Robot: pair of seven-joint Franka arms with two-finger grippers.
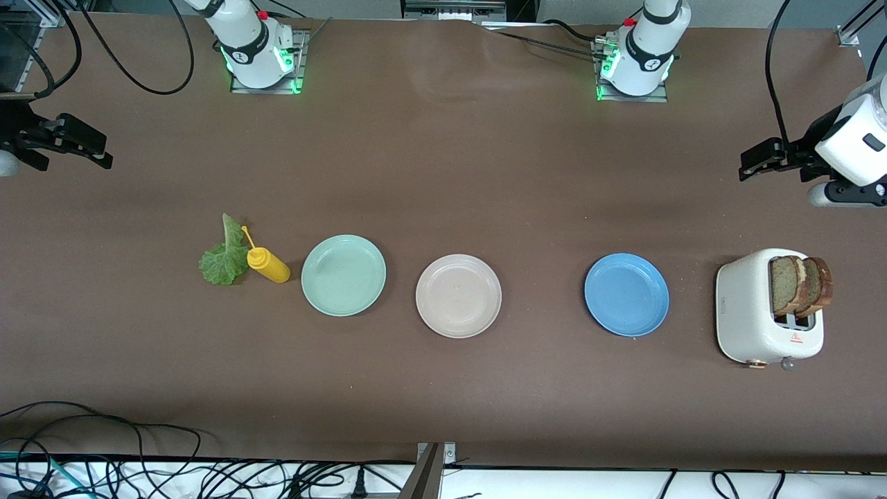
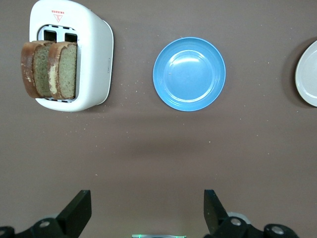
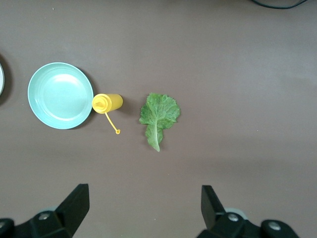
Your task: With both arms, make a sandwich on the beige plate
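The beige plate point(image 1: 458, 296) lies bare in the middle of the row of plates; its rim point(image 2: 309, 74) shows in the left wrist view. Two brown bread slices point(image 1: 800, 284) point(image 2: 49, 69) stand upright in the white toaster point(image 1: 762, 319) point(image 2: 94, 54) at the left arm's end. A green lettuce leaf point(image 1: 223, 260) point(image 3: 158, 113) lies flat on the table at the right arm's end. My left gripper point(image 1: 747, 166) point(image 2: 147, 198) hangs open and holds nothing over bare table near the toaster. My right gripper point(image 1: 104, 154) point(image 3: 144, 193) hangs open, also holding nothing, over bare table near the lettuce.
A yellow squeeze bottle point(image 1: 269, 265) point(image 3: 108, 103) stands upright between the lettuce and a mint-green plate point(image 1: 344, 275) point(image 3: 60, 95). A blue plate point(image 1: 626, 294) point(image 2: 189, 73) sits between the beige plate and the toaster. Cables run along the table's front edge.
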